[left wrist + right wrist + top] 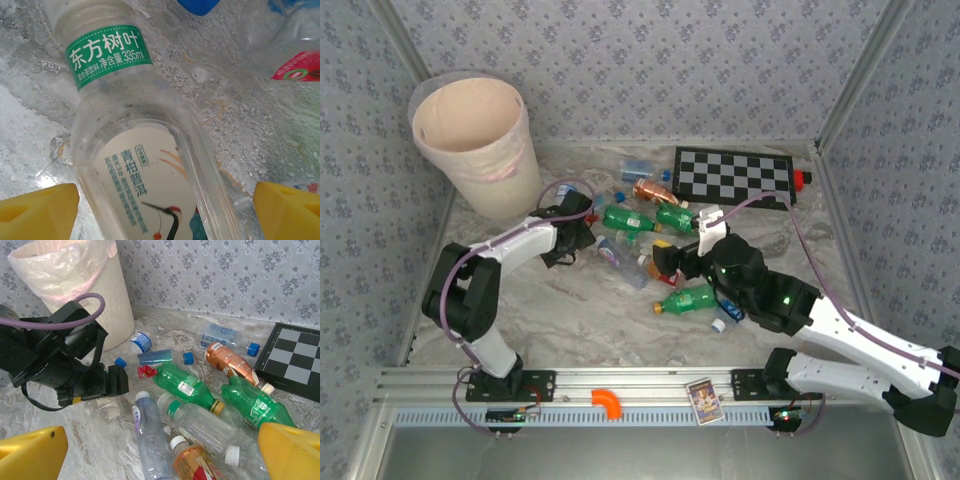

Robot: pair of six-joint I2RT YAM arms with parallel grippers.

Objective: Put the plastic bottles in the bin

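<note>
We have the left end effector spread wide over a clear bottle that lies flat on the bench. In the left wrist view its green-banded neck points to about 11 o'clock and its body runs down to 5 o'clock. It passes between the two yellow fingertips and appears to touch neither. The long axis runs roughly across the line between the fingertips, so we judge that closing would pinch the body across its width.

The right end effector is also wide apart and holds nothing. It hangs above the main scatter of bottles, which are green, clear and orange. They lie on their sides in the middle of the bench, between the two arms and the checkerboard at 12 to 1 o'clock.

The bin stands upright in the far left corner, at about 10 o'clock from the left end effector and well apart from the right one. The left arm is clearly nearer, so we judge it the natural one for the carry. From above we see the plastic liner inside the bin and no bottle.
</note>
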